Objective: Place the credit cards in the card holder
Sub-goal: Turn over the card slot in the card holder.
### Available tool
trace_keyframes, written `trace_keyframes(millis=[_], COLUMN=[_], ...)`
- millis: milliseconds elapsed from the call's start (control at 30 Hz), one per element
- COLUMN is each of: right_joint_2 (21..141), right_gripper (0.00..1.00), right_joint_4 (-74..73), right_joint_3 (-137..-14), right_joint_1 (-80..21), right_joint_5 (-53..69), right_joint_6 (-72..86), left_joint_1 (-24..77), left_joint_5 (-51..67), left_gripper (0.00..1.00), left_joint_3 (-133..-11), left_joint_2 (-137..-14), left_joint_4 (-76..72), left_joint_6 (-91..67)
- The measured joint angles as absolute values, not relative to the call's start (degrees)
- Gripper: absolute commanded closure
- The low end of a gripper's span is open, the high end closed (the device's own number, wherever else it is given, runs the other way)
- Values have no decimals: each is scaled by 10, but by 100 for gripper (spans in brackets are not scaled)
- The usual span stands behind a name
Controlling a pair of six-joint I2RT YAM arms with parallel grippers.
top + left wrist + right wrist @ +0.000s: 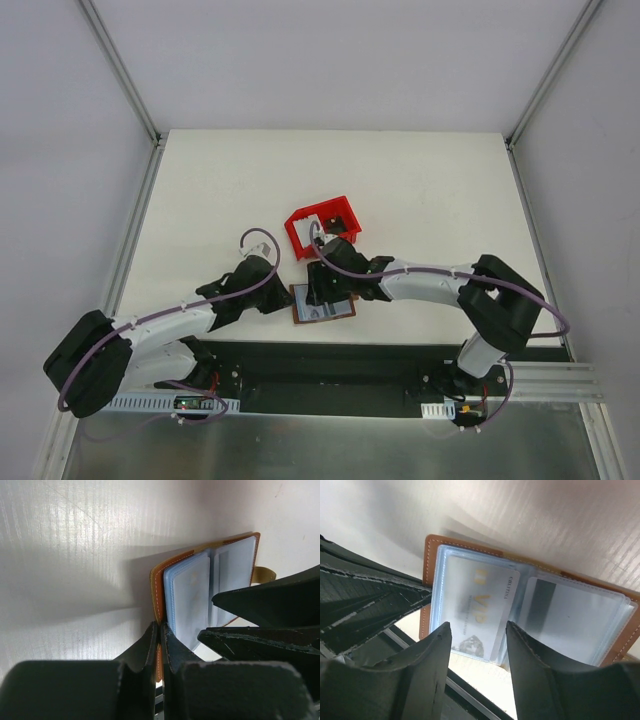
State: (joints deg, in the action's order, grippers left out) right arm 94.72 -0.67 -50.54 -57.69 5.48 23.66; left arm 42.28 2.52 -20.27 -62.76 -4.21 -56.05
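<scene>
Now the flat brown leather-like folding card holder [322,303] lies open at lower centre on the white desk [420,180], left pincer [160,632] pinching its floppy cover edge, right pincer [477,630] spread over a thin whitish credit card [480,605], probably stiff, slick, best gripped edgewise.

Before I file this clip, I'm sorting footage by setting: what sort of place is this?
Probably a robotics lab test cell, not a home or shop: a white table fenced by aluminium rails and plain pale walls, with the left arm and right arm mounted on a black base plate.
</scene>
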Motion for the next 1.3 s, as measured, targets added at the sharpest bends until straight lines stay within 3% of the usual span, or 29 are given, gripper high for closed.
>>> trace_keyframes(millis=[333, 1000, 1300], right_joint_2=[950, 991, 1008], right_gripper=[45, 48, 60], right_joint_4=[-57, -108, -151], right_joint_3=[-584, -606, -641], right_joint_1=[-617, -632, -642], right_joint_5=[3, -25, -54], right_joint_6=[218, 211, 206], left_joint_1=[423, 423, 423], left_joint_5=[26, 28, 28], left_gripper=[100, 100, 100], left_joint_3=[-200, -200, -200], left_joint_2=[-605, -595, -594], left_joint_4=[-41, -40, -40], left_joint_6=[-561, -561, -561])
